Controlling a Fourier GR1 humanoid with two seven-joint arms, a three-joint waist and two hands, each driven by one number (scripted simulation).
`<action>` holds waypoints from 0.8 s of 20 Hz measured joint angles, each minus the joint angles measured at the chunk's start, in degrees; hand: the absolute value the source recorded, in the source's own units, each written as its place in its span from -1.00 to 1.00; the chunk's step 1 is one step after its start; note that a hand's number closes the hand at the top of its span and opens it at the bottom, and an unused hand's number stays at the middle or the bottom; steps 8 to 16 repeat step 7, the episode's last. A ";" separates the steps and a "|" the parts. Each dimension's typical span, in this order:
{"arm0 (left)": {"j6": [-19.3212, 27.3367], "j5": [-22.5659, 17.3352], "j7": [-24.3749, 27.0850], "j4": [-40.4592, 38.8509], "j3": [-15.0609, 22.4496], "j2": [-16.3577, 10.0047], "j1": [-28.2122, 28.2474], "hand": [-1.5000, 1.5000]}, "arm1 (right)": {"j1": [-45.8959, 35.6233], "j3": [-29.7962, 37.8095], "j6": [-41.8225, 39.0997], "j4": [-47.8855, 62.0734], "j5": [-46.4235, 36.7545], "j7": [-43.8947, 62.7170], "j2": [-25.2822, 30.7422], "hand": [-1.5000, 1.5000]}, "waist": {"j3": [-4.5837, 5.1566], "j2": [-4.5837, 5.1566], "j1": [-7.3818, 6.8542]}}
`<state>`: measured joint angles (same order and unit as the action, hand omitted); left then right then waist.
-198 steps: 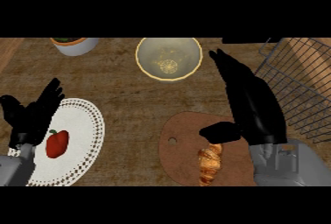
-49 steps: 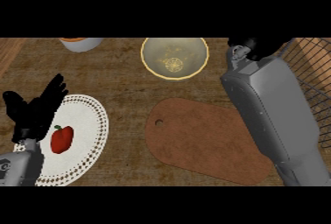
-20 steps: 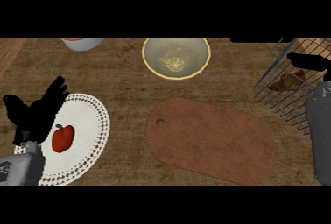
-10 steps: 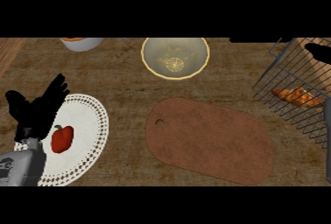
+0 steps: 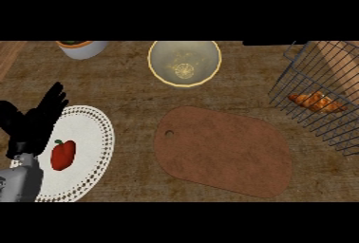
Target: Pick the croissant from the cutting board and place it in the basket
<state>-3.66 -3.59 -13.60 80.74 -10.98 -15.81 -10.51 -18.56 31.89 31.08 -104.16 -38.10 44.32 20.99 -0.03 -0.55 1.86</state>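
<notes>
The golden croissant (image 5: 317,102) lies inside the dark wire basket (image 5: 308,71) at the right edge of the counter. The brown cutting board (image 5: 224,151) in the middle carries nothing. My left hand (image 5: 32,121) rests open at the left edge, fingers up, over the rim of the white plate. My right hand shows nowhere in the view.
A white lace-edged plate (image 5: 95,142) with a red pepper (image 5: 62,154) sits at the left. A pale yellow bowl (image 5: 185,62) stands at the back middle. A white pot (image 5: 82,47) with an orange rim stands at the back left.
My right hand let go of the croissant in the basket and drew out of view at the right. The croissant now lies in the basket. The left hand has stayed put.
</notes>
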 measured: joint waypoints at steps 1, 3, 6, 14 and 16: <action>0.03 -0.03 -0.20 0.48 -0.10 -0.10 0.19 0.00 | 2.64 1.50 -1.51 -2.79 2.74 -0.05 0.28 -1.00 | 0.00 -0.04 0.15; -0.03 0.10 0.54 0.29 -0.17 -0.02 0.64 0.00 | 8.66 4.04 -3.94 -6.45 8.20 -2.11 -0.30 -1.00 | 0.00 0.00 0.24; 0.15 -0.04 -0.52 0.99 -0.27 -0.06 0.44 0.00 | 16.42 8.81 -9.11 -10.90 17.33 -4.60 -0.09 -1.00 | -0.04 -0.02 0.41; 0.17 0.03 -0.66 1.33 -0.03 0.17 0.58 0.00 | 18.93 10.16 -10.53 -12.19 19.95 -5.80 -0.73 -1.00 | -0.02 0.00 0.29; 0.17 0.03 -0.66 1.33 -0.03 0.17 0.58 0.00 | 18.93 10.16 -10.53 -12.19 19.95 -5.80 -0.73 -1.00 | -0.02 0.00 0.29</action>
